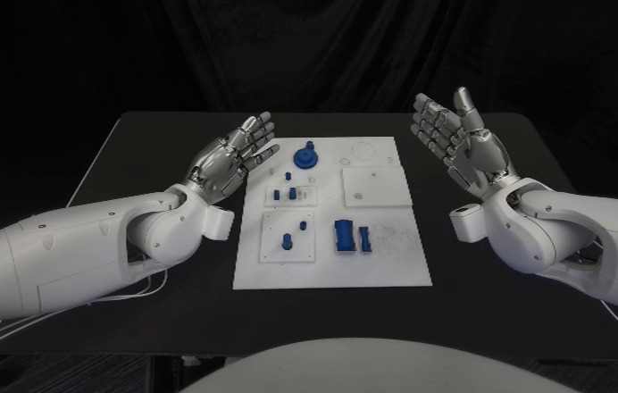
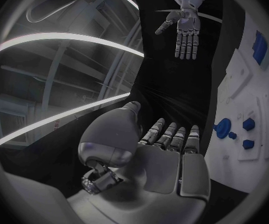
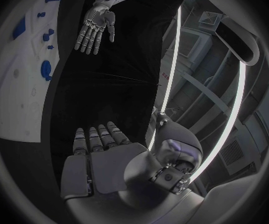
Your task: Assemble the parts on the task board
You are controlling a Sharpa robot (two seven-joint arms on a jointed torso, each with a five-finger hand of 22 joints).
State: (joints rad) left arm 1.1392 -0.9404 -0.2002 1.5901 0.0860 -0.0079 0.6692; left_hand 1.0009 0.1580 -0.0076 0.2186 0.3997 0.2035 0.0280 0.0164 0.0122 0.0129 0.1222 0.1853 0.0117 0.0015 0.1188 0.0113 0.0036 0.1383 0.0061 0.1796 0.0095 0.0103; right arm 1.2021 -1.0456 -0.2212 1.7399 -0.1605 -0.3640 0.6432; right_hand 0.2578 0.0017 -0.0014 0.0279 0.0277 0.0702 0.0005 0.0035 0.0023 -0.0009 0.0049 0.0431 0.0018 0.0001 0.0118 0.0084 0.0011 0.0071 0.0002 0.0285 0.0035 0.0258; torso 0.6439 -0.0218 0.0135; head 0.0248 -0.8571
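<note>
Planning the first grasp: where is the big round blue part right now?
In the head view the big round blue part stands at the far edge of the task board, left of centre, nearest the open left hand and untouched.

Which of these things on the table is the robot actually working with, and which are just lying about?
For the job:
white board
blue pieces on it
left hand, empty
right hand, empty

Just there:
black table
black curtain behind

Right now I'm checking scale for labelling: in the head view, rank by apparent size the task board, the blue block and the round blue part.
1. task board
2. blue block
3. round blue part, nearly the block's size
</note>
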